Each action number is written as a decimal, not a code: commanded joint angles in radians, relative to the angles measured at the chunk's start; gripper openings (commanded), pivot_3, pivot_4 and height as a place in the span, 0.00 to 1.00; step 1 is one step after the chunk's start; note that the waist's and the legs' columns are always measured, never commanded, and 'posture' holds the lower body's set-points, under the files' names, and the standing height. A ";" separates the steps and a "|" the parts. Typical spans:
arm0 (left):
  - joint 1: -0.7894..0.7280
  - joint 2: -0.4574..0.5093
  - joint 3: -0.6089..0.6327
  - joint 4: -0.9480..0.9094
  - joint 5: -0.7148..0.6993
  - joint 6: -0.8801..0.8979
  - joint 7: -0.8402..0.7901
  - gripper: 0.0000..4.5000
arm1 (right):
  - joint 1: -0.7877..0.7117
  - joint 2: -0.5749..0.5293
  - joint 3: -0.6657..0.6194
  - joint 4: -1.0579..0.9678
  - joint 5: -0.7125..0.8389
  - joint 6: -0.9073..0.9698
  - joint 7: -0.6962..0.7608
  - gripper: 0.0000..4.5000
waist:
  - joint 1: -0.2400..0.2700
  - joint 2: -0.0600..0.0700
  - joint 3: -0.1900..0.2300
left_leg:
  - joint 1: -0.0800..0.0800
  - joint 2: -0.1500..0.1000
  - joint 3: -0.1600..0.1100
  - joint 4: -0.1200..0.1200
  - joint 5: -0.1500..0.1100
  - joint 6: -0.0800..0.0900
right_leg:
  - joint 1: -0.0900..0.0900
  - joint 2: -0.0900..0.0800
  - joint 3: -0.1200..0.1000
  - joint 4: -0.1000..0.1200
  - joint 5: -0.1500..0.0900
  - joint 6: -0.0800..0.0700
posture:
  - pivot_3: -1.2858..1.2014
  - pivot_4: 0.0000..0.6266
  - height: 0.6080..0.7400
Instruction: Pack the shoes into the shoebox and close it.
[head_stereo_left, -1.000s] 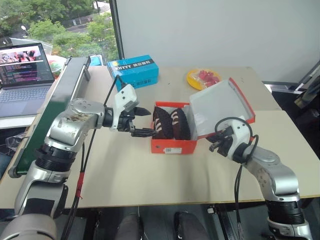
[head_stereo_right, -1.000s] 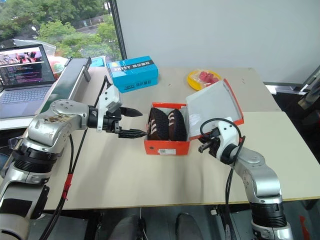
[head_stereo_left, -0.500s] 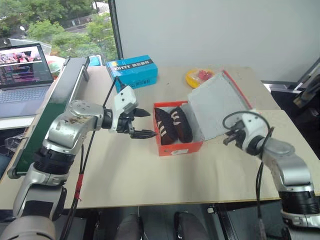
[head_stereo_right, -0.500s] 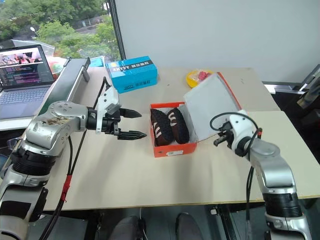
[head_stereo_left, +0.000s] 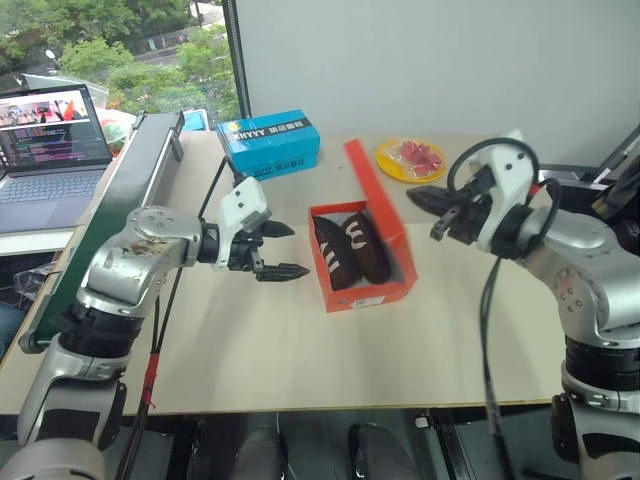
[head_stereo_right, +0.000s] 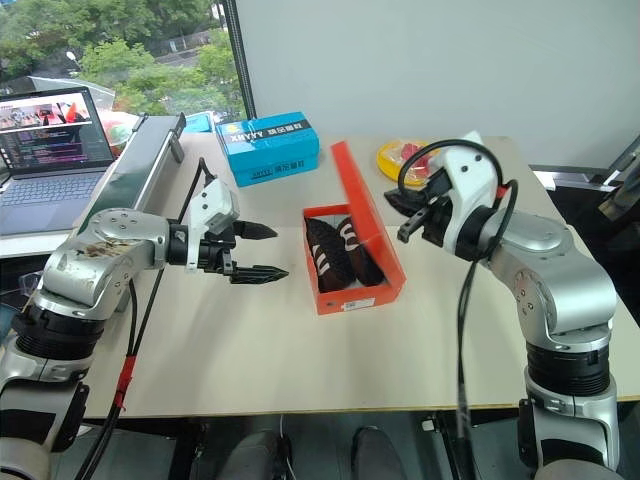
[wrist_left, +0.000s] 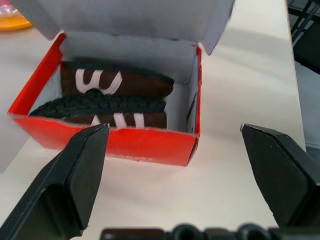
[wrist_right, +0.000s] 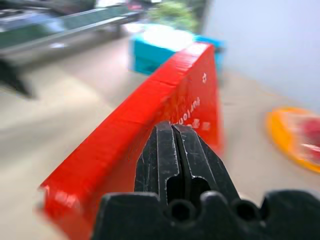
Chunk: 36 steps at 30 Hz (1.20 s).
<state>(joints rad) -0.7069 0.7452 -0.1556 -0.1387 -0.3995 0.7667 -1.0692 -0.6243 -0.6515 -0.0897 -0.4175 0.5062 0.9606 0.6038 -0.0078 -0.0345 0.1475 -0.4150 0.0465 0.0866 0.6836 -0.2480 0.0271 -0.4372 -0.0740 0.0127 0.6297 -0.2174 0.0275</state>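
Here, left gripper (head_stereo_left: 278, 250) spread wide, holding nothing, just beside shoebox (head_stereo_left: 372, 292) on table (head_stereo_left: 300, 350). Shoes (head_stereo_left: 350, 250) lie inside box, side by side. Right gripper (head_stereo_left: 413, 194) fully closed (fingers pressed together), empty, behind raised lid (head_stereo_left: 375, 190). Farther: blue box (head_stereo_left: 268, 143), yellow plate (head_stereo_left: 410, 158).

Blue box (head_stereo_left: 268, 143) behind the shoebox (head_stereo_left: 362, 290): white lettering on its top, looks like "XHYYY", not sure. I see white print on the shoebox lid's red outside (wrist_right: 187, 117), unreadable. White label on shoebox front end (head_stereo_right: 349, 302), too small.
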 joint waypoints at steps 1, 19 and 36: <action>0.002 0.016 0.047 -0.047 -0.020 0.013 0.016 1.00 | -0.033 0.025 0.080 -0.001 0.002 -0.019 0.023 0.02 | 0.000 0.000 0.000 | 0.000 0.000 0.000 0.000 0.000 0.000 | 0.000 0.000 0.000 0.000 0.000 0.000 | 0.52 0.24 1.00; 0.197 0.041 0.186 -0.252 -0.076 0.119 0.193 1.00 | -0.514 0.403 0.351 1.230 -0.405 -0.694 0.128 0.02 | -0.004 0.000 0.000 | -0.001 0.001 0.005 0.000 0.001 -0.001 | -0.001 0.000 -0.002 0.002 0.000 0.000 | 0.52 0.24 1.00; 0.235 0.026 0.194 -0.262 -0.088 0.058 0.237 1.00 | -0.429 0.403 0.244 1.260 -0.458 -0.783 0.093 0.07 | -0.008 0.000 0.000 | 0.001 0.001 0.005 0.000 0.002 -0.003 | -0.001 0.000 -0.001 0.010 0.000 -0.001 | 0.52 0.24 1.00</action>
<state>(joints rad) -0.4432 0.7755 0.0429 -0.4070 -0.4974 0.8620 -0.8334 -1.0542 -0.2232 0.2068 0.9353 0.0175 0.1486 0.6952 -0.0162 -0.0341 0.1477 -0.4145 0.0475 0.0914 0.6836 -0.2464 0.0240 -0.4386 -0.0744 0.0112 0.6392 -0.2172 0.0268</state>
